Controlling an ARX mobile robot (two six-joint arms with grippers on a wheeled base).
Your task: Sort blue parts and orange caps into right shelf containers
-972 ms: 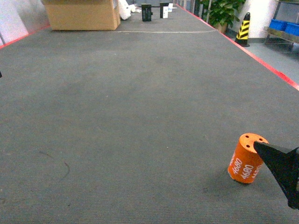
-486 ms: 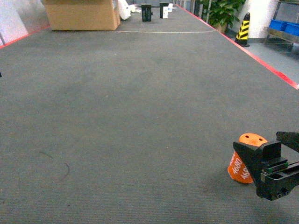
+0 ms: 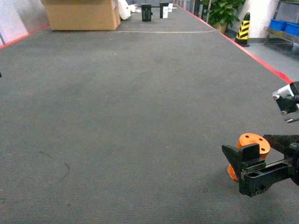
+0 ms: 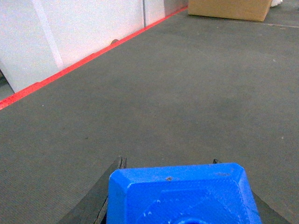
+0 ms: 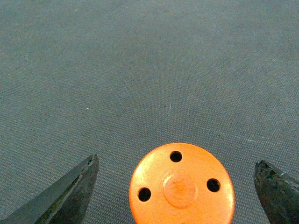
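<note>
An orange cap stands upright on the grey carpet at the lower right of the head view. My right gripper is open and straddles it, one black finger on each side. In the right wrist view the cap's flat top with three small holes lies between the fingertips, with a gap on both sides. The left gripper is shut on a blue part that fills the bottom of the left wrist view. The right shelf containers show as blue crates at the far right.
A cardboard box stands at the far end, with small black objects beside it. A potted plant and a yellow-black cone are at the far right. A red line edges the carpet; a white wall runs on the left.
The right gripper has moved left from beside the orange cap and turned, so its open fingers now stand on either side of it. The cap has stayed in place.
</note>
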